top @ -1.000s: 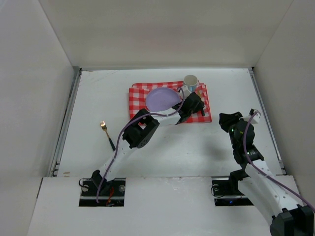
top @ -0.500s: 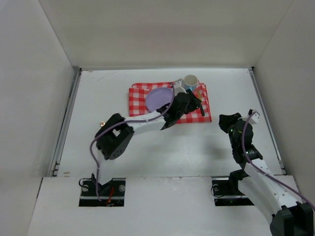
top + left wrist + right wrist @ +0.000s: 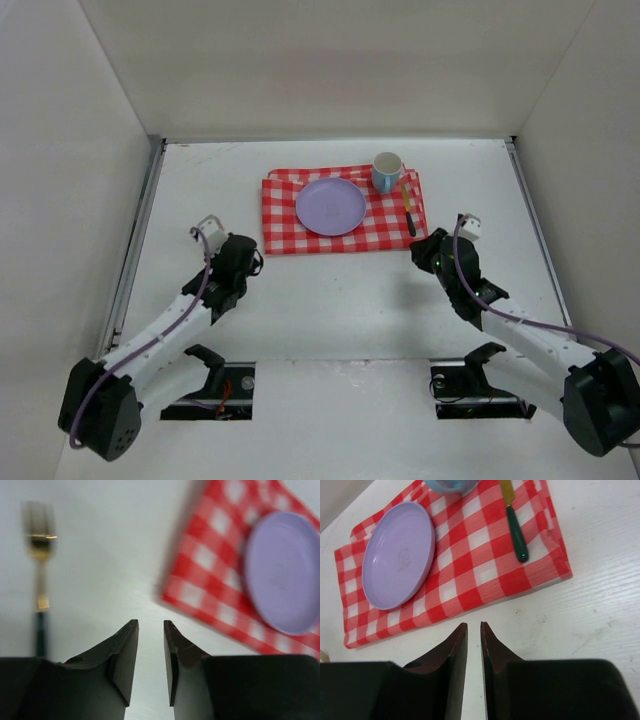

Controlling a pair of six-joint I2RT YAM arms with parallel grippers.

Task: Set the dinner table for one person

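On the white dinner table (image 3: 330,300) lies a red-and-white checked cloth (image 3: 285,235). It carries a lilac plate (image 3: 331,206), a blue cup (image 3: 387,172) and a green-handled knife (image 3: 409,212). A gold fork with a dark handle (image 3: 40,580) lies on the bare table left of the cloth; the left arm hides it in the top view. My left gripper (image 3: 151,624) hovers low, left of the cloth's near-left corner, open by a narrow gap and empty. My right gripper (image 3: 474,625) sits just in front of the cloth's near-right edge, shut and empty.
White walls enclose the table at the back and both sides, with thin metal rails (image 3: 140,230) along its edges. Both arm bases (image 3: 205,385) stand at the near edge. The cup (image 3: 451,484) and knife (image 3: 515,530) occupy the cloth's right end.
The left arm has pulled back from over the cloth to the table's left side, covering the fork from above, and its jaws have narrowed. The right gripper has swung left towards the cloth's corner.
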